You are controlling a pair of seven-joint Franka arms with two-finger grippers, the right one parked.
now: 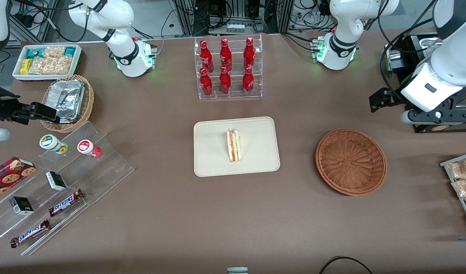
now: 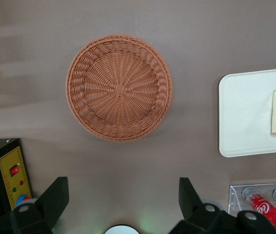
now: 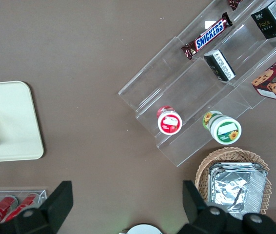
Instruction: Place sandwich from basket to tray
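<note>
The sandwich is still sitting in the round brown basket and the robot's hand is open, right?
Not quite. The front view shows the sandwich on the tray; the basket holds nothing. The gripper is open, high above the table beside the basket.

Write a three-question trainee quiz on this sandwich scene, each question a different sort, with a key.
1. True or false: the sandwich lies on the tray.
2. What does the reddish-brown basket hold?
A. a foil container
B. nothing
C. snack bars
3. Fill in: the tool hangs above the table with its fingers ____ and holds nothing, farther from the front camera than the basket.

Key
1. True.
2. B.
3. Open.
</note>
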